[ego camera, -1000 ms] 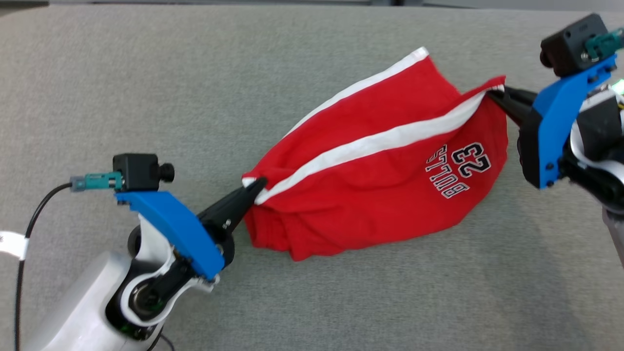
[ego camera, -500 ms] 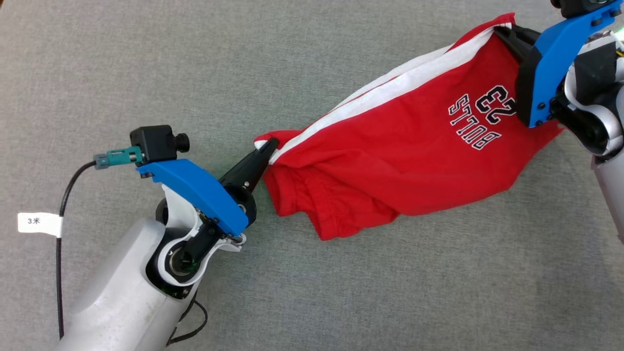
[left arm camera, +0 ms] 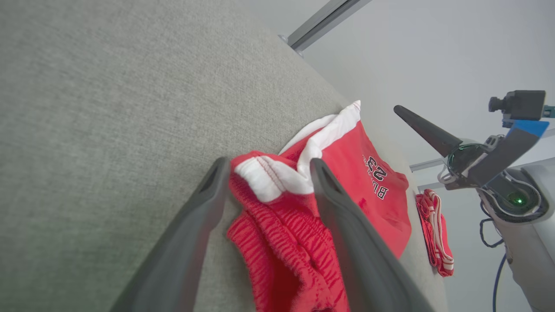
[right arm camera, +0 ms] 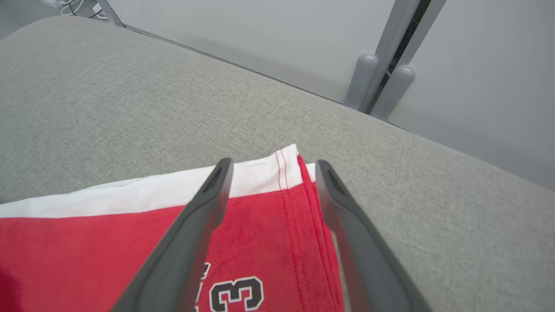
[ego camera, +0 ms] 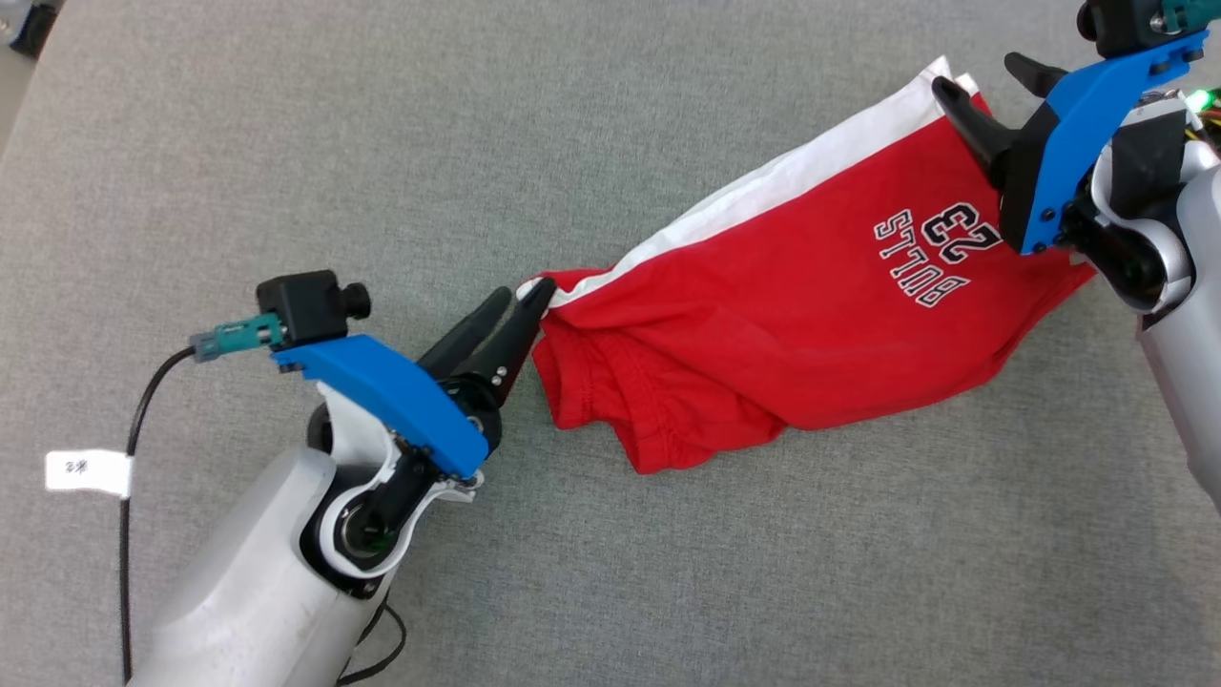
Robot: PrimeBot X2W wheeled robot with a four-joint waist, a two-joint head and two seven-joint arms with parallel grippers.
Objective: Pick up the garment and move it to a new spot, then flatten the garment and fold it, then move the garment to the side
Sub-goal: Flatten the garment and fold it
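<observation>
Red Bulls 23 shorts (ego camera: 811, 315) lie stretched diagonally across the grey fabric desk (ego camera: 286, 143), bunched up at the left end. Left end effector (ego camera: 523, 289): fingers fully apart, straddling the white-striped corner, not clamped. Right end effector (ego camera: 976, 74): spread wide over the hem corner, holding nothing.

Red knit-fabric shorts (ego camera: 763, 324) w/ broad white side stripe; "BULLS 23" print in black & white. Flat woven cloth surface (ego camera: 286, 143): speckled light grey. Left gripper (ego camera: 523, 291) & right gripper (ego camera: 978, 74): near-black fingers, bright blue plastic brackets (ego camera: 382, 391), pale grey-white arms. 2nd folded cloth bundle (left arm camera: 433, 234): red w/ white stripes
</observation>
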